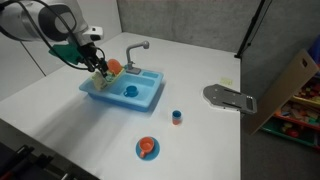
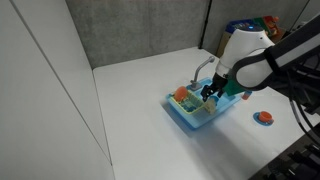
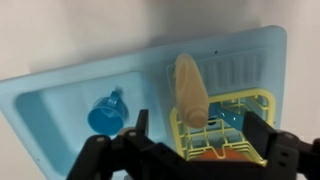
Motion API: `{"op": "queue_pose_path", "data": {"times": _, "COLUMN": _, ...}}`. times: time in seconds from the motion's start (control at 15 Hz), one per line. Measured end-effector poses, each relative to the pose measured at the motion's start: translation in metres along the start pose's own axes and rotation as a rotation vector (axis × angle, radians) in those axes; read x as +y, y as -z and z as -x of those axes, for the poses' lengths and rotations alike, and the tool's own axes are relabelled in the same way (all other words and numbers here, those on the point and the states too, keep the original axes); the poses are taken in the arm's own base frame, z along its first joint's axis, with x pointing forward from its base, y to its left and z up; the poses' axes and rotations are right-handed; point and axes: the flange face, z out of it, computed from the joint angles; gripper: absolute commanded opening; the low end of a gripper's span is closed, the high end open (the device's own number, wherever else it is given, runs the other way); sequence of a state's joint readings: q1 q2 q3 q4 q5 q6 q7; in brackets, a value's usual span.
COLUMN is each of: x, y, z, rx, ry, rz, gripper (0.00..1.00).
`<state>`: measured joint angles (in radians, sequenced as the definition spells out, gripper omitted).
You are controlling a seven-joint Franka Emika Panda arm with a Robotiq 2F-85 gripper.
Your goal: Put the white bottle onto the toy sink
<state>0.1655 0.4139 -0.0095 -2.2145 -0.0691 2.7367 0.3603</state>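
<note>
While the hand hangs over the rack end of the toy sink, its fingers are spread apart with nothing clamped. white bottle lies on the sink between them. Its near end is on the yellow rack and the rest runs across the ridged drainboard toward the sink's far rim. Can't tell if either finger touches it. Blue cup-like piece sits in the sink's basin, beside the bottle.

In both exterior views the hand is low over that same end of the sink, with an orange-red lump on the sink just beside it. Grey faucet stands at the sink's back edge.

Off the sink:
- small blue-and-red cylinder, near the basin end
- orange piece with blue disc, further out from that end
- grey flat plate, well apart from the sink
- shelf of toy bins, beyond the plate
</note>
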Motion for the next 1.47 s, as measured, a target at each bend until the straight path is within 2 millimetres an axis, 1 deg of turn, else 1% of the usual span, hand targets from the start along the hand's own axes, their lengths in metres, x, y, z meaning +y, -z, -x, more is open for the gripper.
{"op": "queue_pose_path", "data": {"times": 0.27, "x": -0.001, "y": 0.021, "z": -0.006, "rx": 0.021, "ry": -0.013, "rz": -0.013, "gripper": 1.0}}
{"op": "queue_pose_path", "data": {"times": 0.47, "x": 0.003, "y": 0.046, "z": -0.01, "rx": 0.022, "ry": -0.022, "rz": -0.01, "gripper": 1.0}}
{"op": "queue_pose_path", "data": {"times": 0.6, "x": 0.01, "y": 0.066, "z": -0.013, "rx": 0.015, "ry": -0.031, "rz": -0.003, "gripper": 1.0}}
{"op": "queue_pose_path", "data": {"times": 0.8, "x": 0.025, "y": 0.095, "z": -0.016, "rx": 0.006, "ry": -0.05, "rz": 0.007, "gripper": 1.0}}
{"op": "queue_pose_path", "data": {"times": 1.07, "x": 0.053, "y": 0.133, "z": -0.019, "rx": 0.001, "ry": -0.068, "rz": 0.024, "gripper": 1.0}}
{"op": "queue_pose_path", "data": {"times": 1.27, "x": 0.074, "y": 0.163, "z": -0.015, "rx": -0.023, "ry": -0.052, "rz": 0.034, "gripper": 1.0}}
{"op": "queue_pose_path", "data": {"times": 1.47, "x": 0.089, "y": 0.194, "z": -0.006, "rx": -0.06, "ry": -0.02, "rz": 0.041, "gripper": 1.0}}
